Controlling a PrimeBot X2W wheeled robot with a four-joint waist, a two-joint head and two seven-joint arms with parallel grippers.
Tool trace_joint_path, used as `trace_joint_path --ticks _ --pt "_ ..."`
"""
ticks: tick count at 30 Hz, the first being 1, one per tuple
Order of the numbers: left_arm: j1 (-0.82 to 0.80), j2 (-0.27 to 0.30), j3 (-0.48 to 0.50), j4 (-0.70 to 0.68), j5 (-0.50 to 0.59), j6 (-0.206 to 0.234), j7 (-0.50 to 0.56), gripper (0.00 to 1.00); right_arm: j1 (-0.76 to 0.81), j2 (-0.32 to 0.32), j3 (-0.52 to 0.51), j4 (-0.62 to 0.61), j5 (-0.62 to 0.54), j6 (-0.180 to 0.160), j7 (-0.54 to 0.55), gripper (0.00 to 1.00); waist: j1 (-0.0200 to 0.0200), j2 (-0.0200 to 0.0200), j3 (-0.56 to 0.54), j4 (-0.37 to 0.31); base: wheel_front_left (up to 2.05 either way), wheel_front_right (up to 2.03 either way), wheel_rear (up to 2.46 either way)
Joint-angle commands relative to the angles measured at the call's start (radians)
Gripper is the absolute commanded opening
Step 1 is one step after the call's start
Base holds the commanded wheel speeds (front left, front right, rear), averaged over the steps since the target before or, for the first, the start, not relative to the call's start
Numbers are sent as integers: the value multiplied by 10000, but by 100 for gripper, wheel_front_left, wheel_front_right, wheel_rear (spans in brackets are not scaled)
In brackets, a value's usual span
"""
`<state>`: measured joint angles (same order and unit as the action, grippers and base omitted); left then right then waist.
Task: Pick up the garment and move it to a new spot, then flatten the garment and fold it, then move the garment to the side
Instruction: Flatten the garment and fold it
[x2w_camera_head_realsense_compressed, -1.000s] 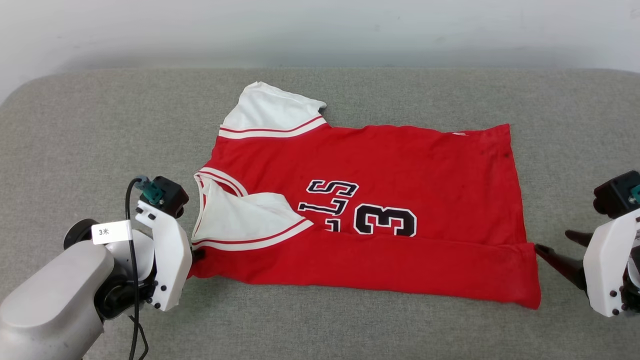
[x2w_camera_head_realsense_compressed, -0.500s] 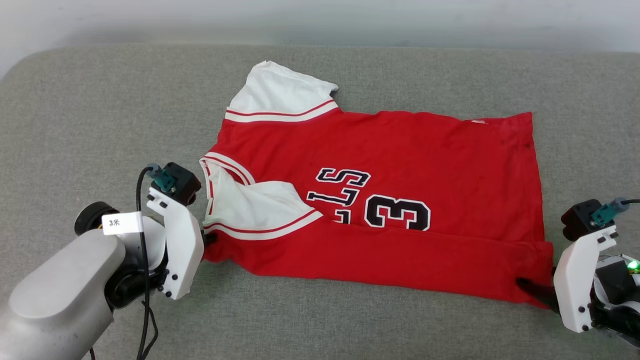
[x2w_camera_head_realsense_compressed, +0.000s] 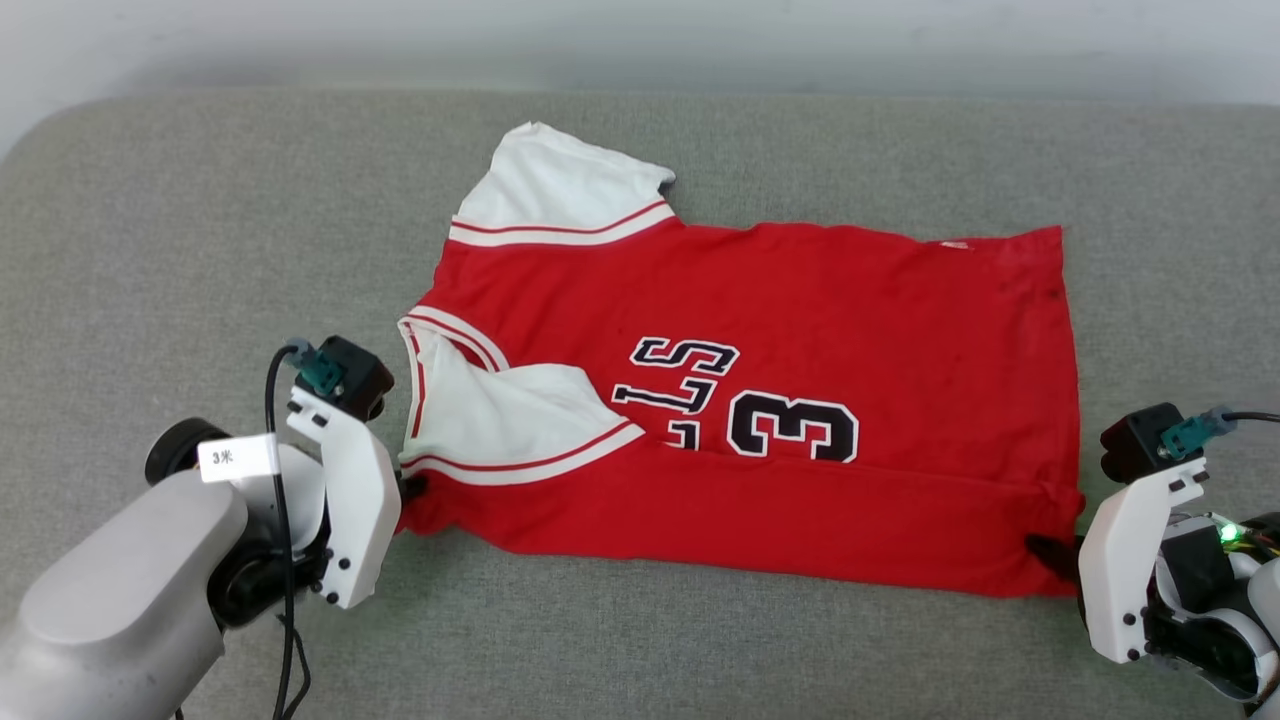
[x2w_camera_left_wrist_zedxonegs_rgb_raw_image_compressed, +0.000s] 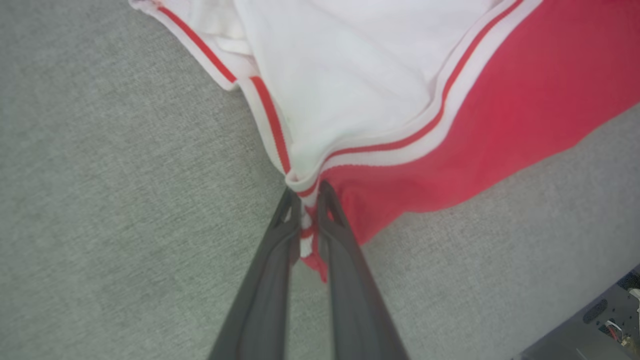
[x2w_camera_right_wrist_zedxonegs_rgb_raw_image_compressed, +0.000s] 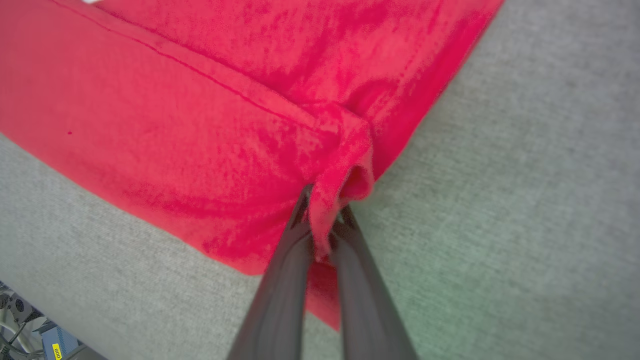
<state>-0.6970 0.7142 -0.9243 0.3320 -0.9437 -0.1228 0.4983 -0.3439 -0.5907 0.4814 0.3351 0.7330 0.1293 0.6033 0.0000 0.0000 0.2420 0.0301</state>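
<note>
The garment (x2w_camera_head_realsense_compressed: 800, 330), a red jersey with white sleeves and a black number 3, lies spread sideways on the grey cushion (x2w_camera_head_realsense_compressed: 200, 230), its near long edge folded up over the chest. My left gripper (x2w_camera_head_realsense_compressed: 410, 488) is shut on the garment's near left corner by the striped trim; in the left wrist view the left gripper (x2w_camera_left_wrist_zedxonegs_rgb_raw_image_compressed: 310, 192) pinches red-and-white cloth (x2w_camera_left_wrist_zedxonegs_rgb_raw_image_compressed: 350, 100). My right gripper (x2w_camera_head_realsense_compressed: 1055, 553) is shut on the near right hem corner; in the right wrist view the right gripper (x2w_camera_right_wrist_zedxonegs_rgb_raw_image_compressed: 325, 210) holds a bunched fold of red cloth (x2w_camera_right_wrist_zedxonegs_rgb_raw_image_compressed: 200, 100).
The grey cushion (x2w_camera_right_wrist_zedxonegs_rgb_raw_image_compressed: 525, 200) runs wide on all sides of the jersey, with a pale wall (x2w_camera_head_realsense_compressed: 640, 40) behind its far edge. A black cable (x2w_camera_head_realsense_compressed: 275, 500) hangs from my left wrist. Equipment (x2w_camera_left_wrist_zedxonegs_rgb_raw_image_compressed: 600, 320) shows past the cushion's near edge.
The right gripper moved in from the right, reached the hem corner and shut on it, bunching the cloth. The head camera tilted, shifting the whole picture. The left gripper kept its grip.
</note>
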Motion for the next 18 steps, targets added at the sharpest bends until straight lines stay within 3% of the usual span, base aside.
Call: trace_joint_path --ticks 1,8,9,18 --pt "199 21 -3 58 -63 -7 -72 0 267 288 275 251 182 24 -37 0 0 0 -218 -51 0 0 0" --pt "688 250 -91 -58 -265 -3 -104 0 507 -361 98 -240 621 9 -604 0 0 0 -1046 -98 0 0 0" --pt "979 448 -124 -314 -348 76 -97 0 818 -663 -33 -599 757 9 -681 0 0 0 -1336 -110 0 0 0" --pt "1976 1070 -188 -1612 -551 548 -271 0 1919 -1361 -672 -1772 873 8 -327 0 0 0 -1702 -143 0 0 0"
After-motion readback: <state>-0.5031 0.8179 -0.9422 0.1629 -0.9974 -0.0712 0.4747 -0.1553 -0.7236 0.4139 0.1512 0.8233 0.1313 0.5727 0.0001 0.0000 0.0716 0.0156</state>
